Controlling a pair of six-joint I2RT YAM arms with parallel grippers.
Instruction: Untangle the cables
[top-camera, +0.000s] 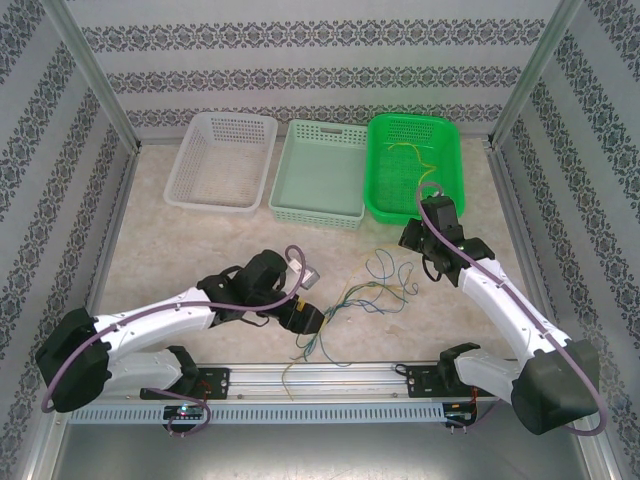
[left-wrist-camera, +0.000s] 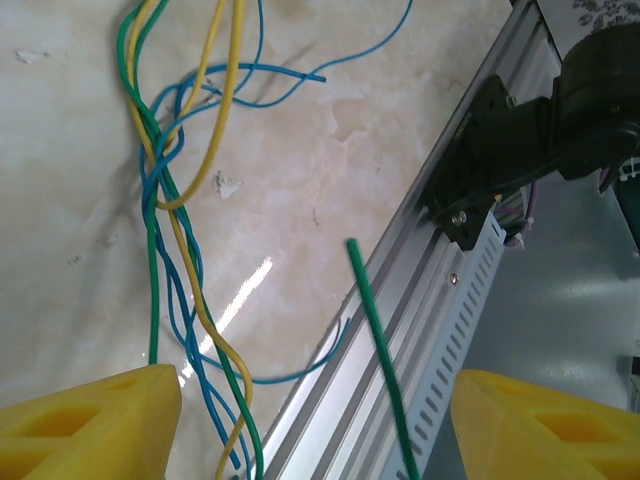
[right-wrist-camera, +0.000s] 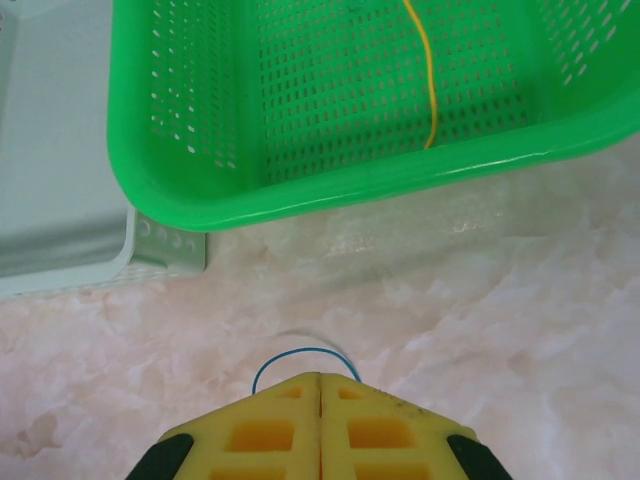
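left gripper (left-wrist-camera: 318, 415) gapes wide astride the cables (left-wrist-camera: 180, 250) by the rail (left-wrist-camera: 440, 330) edge, gripping nothing; right gripper (right-wrist-camera: 319, 385) pinched shut on a yellow cable (right-wrist-camera: 300, 351), bare table (right-wrist-camera: 520, 300) up to the basket (right-wrist-camera: 300, 205) rim.

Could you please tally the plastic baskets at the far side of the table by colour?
White perforated plastic basket: 1
Pale mint perforated plastic basket: 1
Bright green perforated plastic basket: 1
Total: 3
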